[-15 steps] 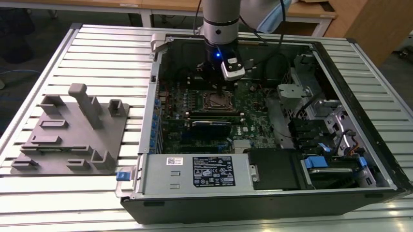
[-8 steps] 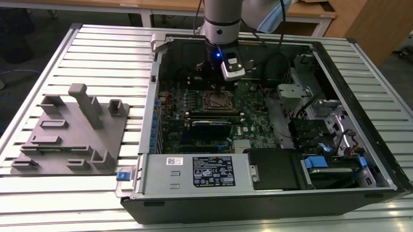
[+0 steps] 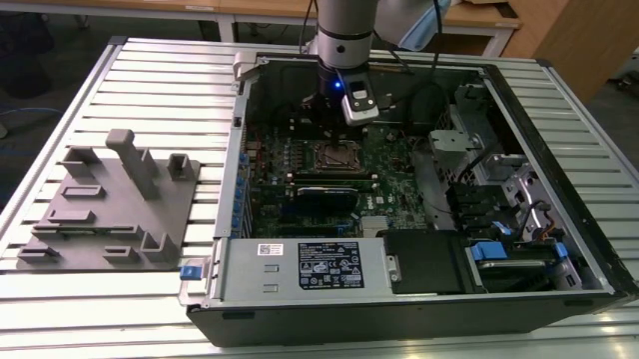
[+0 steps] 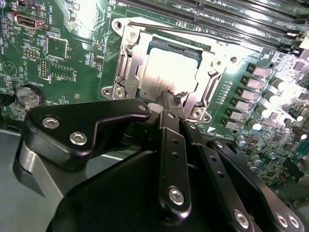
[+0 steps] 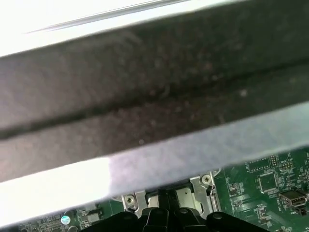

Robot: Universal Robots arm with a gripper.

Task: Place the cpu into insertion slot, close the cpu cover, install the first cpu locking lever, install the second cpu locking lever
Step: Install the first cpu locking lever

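Your slatted metal table (image 3: 150, 75) carries an open computer case (image 3: 542, 149), with a grey fixture block (image 3: 110, 202) lying beside it on the exterior view's left. You have the arm (image 3: 345, 30) reaching down into the case, over the insertion slot (image 3: 337, 155) in the green circuit board (image 3: 390, 179). In the second wrist view you can see the cpu (image 4: 169, 72) lying flat in that slot, its silvery top glaring. The cpu cover (image 4: 128, 67) lies down around it as a frame. Your claw (image 4: 173, 96) has its fingers pressed together, and their tips meet the cover's edge on the side away from the memory slots (image 4: 231, 14). Whether they touch it or hang just above it, I cannot tell. A thin locking lever (image 4: 203, 33) runs along the cover's other side, next to those memory slots.
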